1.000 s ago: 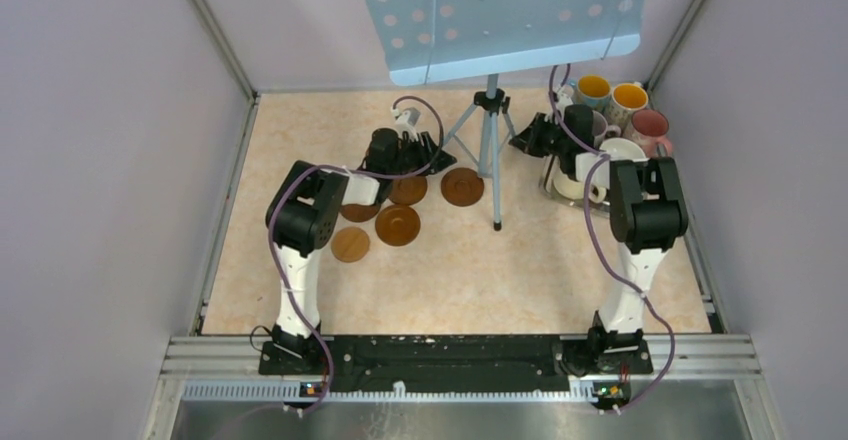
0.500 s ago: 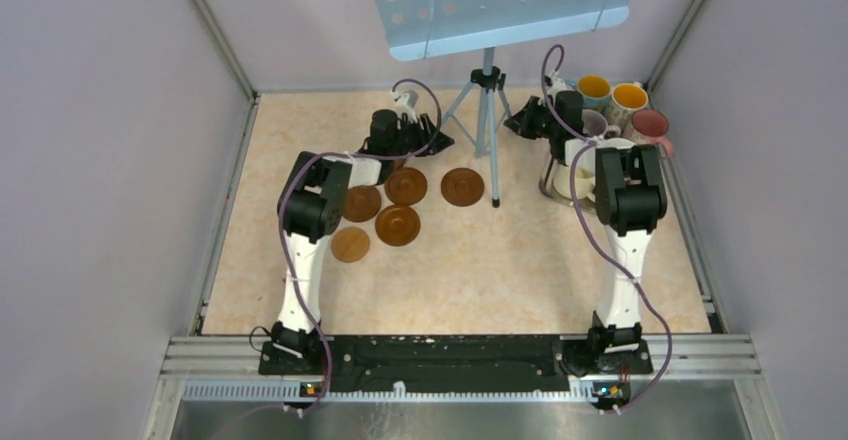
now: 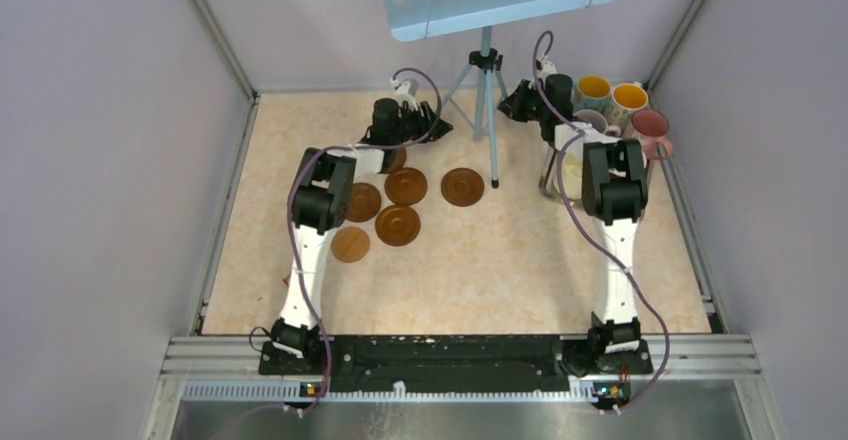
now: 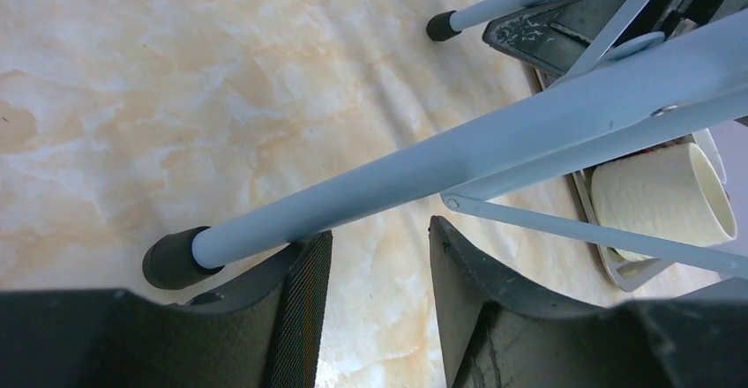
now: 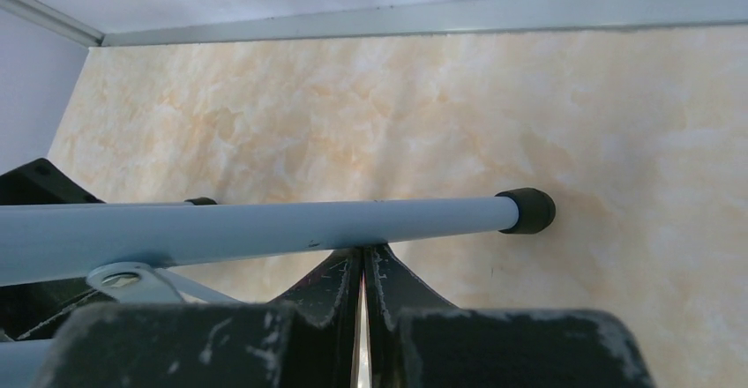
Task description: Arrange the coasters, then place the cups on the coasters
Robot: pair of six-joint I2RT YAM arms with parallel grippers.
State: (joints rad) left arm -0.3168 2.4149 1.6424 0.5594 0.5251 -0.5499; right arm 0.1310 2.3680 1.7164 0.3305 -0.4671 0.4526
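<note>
Several round brown coasters (image 3: 406,186) lie left of centre in the top view; the lightest (image 3: 350,244) is nearest. The cups (image 3: 629,95) cluster at the back right, and a cream cup (image 4: 661,198) lies in the steel tray (image 4: 617,273). My left gripper (image 3: 435,125) (image 4: 379,234) is open with nothing between its fingers, just under a leg (image 4: 459,159) of the blue stand. My right gripper (image 3: 515,105) (image 5: 363,251) is shut, its tips right at another stand leg (image 5: 265,225).
A blue perforated music stand (image 3: 487,60) on a tripod stands at the back centre between both grippers; one foot (image 3: 493,182) rests beside a coaster. Side walls and the back wall close in the table.
The stand has shifted toward the back wall, its near foot moving away from me. Both arms have reached farther back with it. My left gripper has opened slightly.
</note>
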